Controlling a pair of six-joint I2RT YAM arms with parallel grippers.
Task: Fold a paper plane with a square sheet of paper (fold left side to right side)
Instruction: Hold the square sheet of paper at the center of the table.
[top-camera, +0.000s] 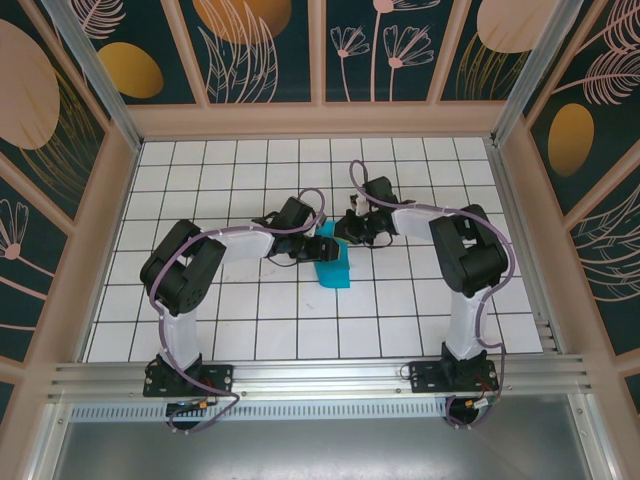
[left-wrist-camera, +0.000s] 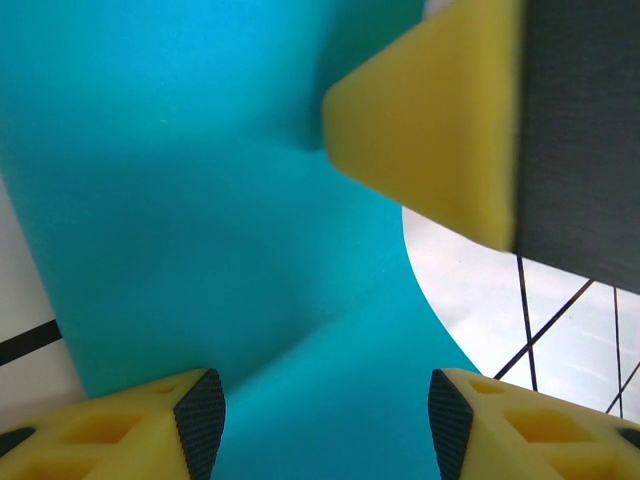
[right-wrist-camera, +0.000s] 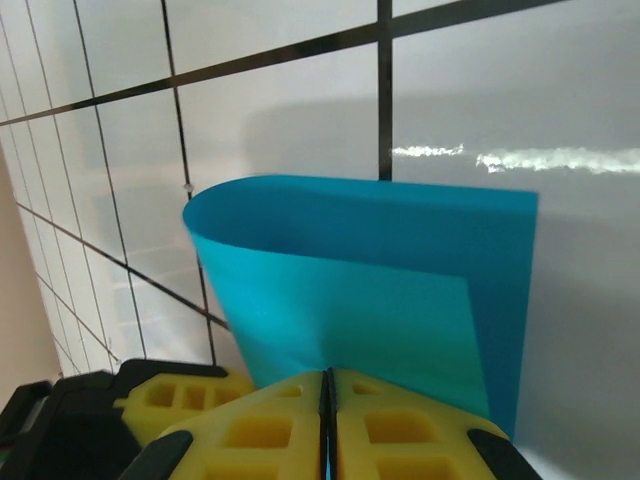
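The square sheet of paper (top-camera: 334, 270) is teal and lies mid-table, bent over on itself in a soft loop rather than flat. My right gripper (right-wrist-camera: 328, 400) is shut on one edge of the sheet (right-wrist-camera: 340, 290), whose upper layer curls over the lower one. From above, the right gripper (top-camera: 352, 232) sits at the sheet's far end. My left gripper (top-camera: 322, 245) hovers over the sheet's far left part. In the left wrist view the left gripper (left-wrist-camera: 325, 430) stands open just above the teal surface (left-wrist-camera: 200, 200). A yellow finger (left-wrist-camera: 430, 130) of the right gripper shows at the upper right.
White gridded tabletop (top-camera: 230, 320) surrounds the paper. Wooden frame walls (top-camera: 320, 118) close the back and sides, and an aluminium rail (top-camera: 320, 375) runs along the near edge by the arm bases.
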